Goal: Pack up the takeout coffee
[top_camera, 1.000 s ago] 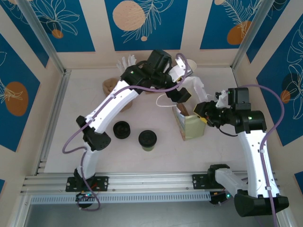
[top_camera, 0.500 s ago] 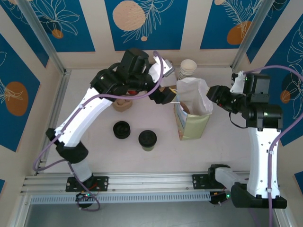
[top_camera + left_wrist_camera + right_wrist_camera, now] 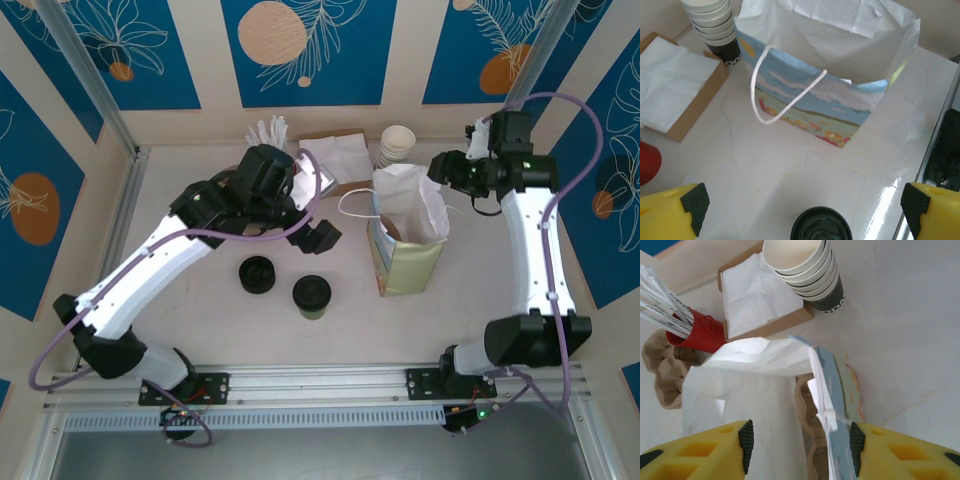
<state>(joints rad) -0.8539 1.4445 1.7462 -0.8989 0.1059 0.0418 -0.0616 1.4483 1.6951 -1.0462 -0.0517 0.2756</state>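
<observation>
Our left tool (image 3: pixel 322 236) hangs released, its yellow fingers (image 3: pixel 670 212) spread wide, high over the desk (image 3: pixel 460 310). The takeout coffee (image 3: pixel 312 296) stands upright on the desk just on the near side of this tool. In the wrist view its black lid sits at the bottom edge, roughly midway between the fingers. A loose black lid (image 3: pixel 258 274) lies just beside it on the left, and we judge that the main thing to keep clear of.

Our right tool (image 3: pixel 447 170) is released too. It is poised over the mouth of the paper bag (image 3: pixel 405 250), and the blue wall and white lining (image 3: pixel 760 390) sit between its fingers without being pinched.

We take the step in hand to be the grasp on the coffee. To do it well, we bring the left tool back over the cup and centre it. We then lower it until the fingers straddle the olive-green sides under the lid's rim. We close gently, since a paper cup likely buckles under a hard squeeze, and we keep it upright throughout.

The bag is much taller than the cup, and its lining stands above the rim. The lift therefore needs to clear that paper and the white rope handle (image 3: pixel 785 97) hanging on the bag's facing side. Something brown already sits inside the bag (image 3: pixel 804 405), so we aim for the free part.
</observation>
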